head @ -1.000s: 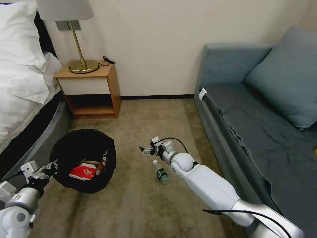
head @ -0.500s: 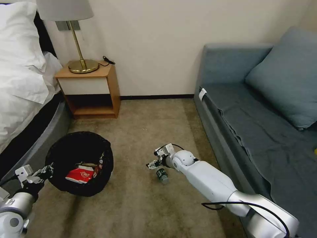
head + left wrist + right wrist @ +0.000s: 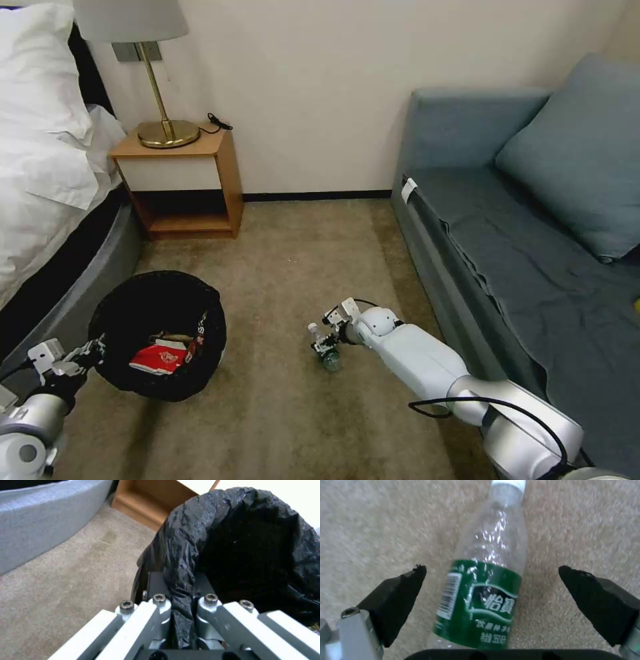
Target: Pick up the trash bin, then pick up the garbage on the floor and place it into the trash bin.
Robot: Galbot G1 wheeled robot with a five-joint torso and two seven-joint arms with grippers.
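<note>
A small clear bottle (image 3: 328,358) with a green label (image 3: 480,605) lies on the carpet. My right gripper (image 3: 323,344) hangs low over it, open, one black pad (image 3: 398,597) on each side of the label. The trash bin (image 3: 157,331), round with a black bag liner, is held off the floor at the lower left. My left gripper (image 3: 83,352) is shut on the trash bin's rim (image 3: 181,597). Inside the trash bin lie a red snack packet (image 3: 157,358) and a tan scrap (image 3: 170,337).
A wooden nightstand (image 3: 180,183) with a brass lamp (image 3: 160,100) stands against the far wall. A bed (image 3: 53,193) runs along the left and a blue-grey sofa (image 3: 520,247) along the right. Open carpet (image 3: 293,253) lies between them.
My right gripper has dropped and come nearer, from beyond the bottle's cap to straddling the bottle. The left arm has carried the trash bin slightly lower and leftward.
</note>
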